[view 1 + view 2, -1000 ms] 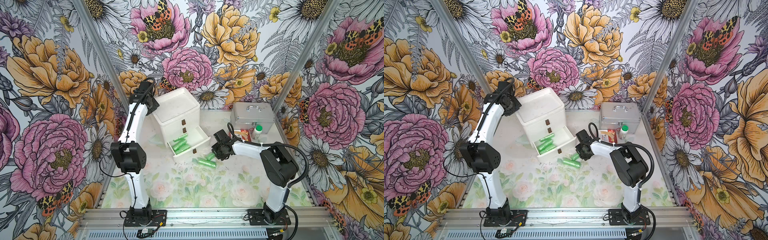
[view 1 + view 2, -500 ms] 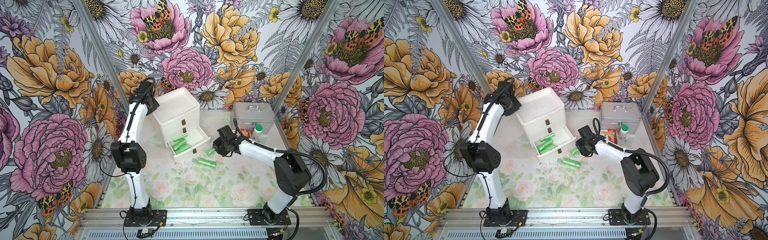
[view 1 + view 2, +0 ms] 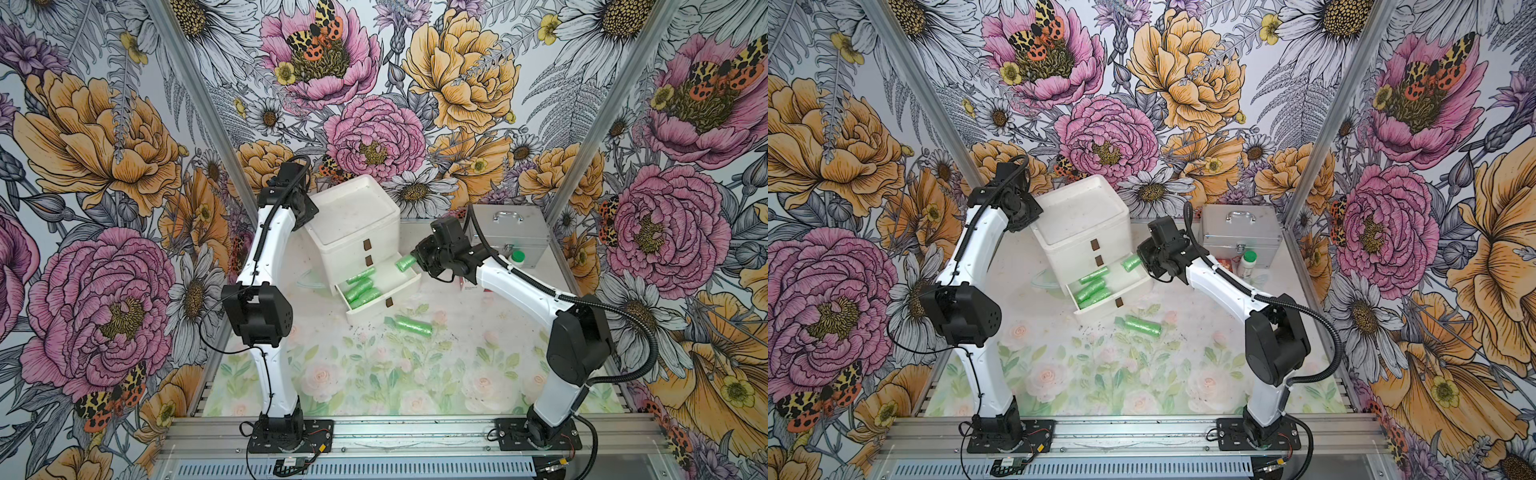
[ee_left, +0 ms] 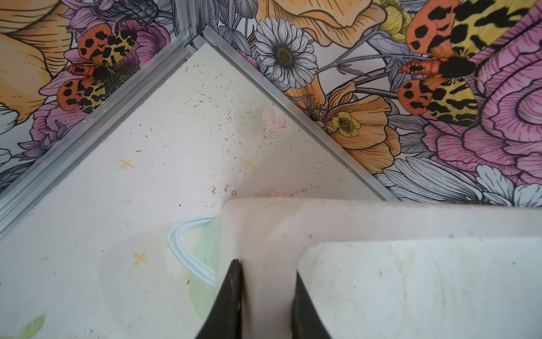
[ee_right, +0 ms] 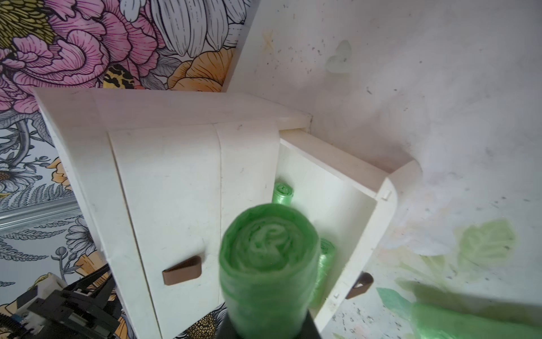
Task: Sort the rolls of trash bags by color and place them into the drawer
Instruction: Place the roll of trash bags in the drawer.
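A white cabinet [image 3: 353, 216] stands at the back, its bottom drawer [image 3: 409, 282] pulled out. Three light green rolls of trash bags [image 3: 361, 286] lie inside the drawer. My right gripper [image 3: 419, 259] is shut on another green roll [image 3: 405, 262], holding it in the air over the drawer's right corner; the right wrist view shows this roll end-on [image 5: 268, 258] and hiding the fingers. One more green roll [image 3: 413, 326] lies on the table in front of the drawer. My left gripper [image 4: 268, 273] is shut on the cabinet's top rim [image 4: 268, 234] at its back left corner.
A silver case [image 3: 511, 232] stands at the back right with a green-capped white bottle [image 3: 517, 257] in front of it. A small red box [image 3: 473, 286] lies partly hidden under my right arm. A pale blue and green pattern is printed on the table top beside the cabinet's left side.
My right gripper has risen from the table with the green roll and moved back and left to the open drawer. The left arm has not moved.
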`<state>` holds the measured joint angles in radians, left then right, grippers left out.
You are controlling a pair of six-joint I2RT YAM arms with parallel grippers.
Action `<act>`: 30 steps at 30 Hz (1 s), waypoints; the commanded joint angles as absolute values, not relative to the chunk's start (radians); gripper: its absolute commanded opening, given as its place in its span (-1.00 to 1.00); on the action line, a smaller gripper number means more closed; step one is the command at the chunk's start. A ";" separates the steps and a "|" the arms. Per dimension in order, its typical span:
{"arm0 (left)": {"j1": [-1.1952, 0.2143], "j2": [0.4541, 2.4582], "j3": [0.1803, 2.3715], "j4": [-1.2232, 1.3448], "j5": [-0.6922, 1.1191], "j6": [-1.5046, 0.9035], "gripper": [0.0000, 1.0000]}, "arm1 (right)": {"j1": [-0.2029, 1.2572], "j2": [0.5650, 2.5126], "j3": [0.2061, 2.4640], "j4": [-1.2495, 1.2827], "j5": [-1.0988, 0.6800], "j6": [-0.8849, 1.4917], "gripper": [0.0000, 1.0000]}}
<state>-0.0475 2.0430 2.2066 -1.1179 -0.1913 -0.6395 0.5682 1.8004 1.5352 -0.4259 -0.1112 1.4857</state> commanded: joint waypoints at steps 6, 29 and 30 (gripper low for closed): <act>-0.111 2.175 2.144 -1.151 0.210 -0.827 -1.00 | 0.607 1.936 1.669 -0.422 -0.152 1.509 -0.65; -0.104 2.144 2.117 -1.152 0.205 -0.824 -1.00 | 0.629 2.167 1.809 -0.421 -0.188 1.545 -0.48; -0.103 2.143 2.116 -1.152 0.203 -0.823 -1.00 | 0.629 2.173 1.817 -0.423 -0.194 1.541 -0.35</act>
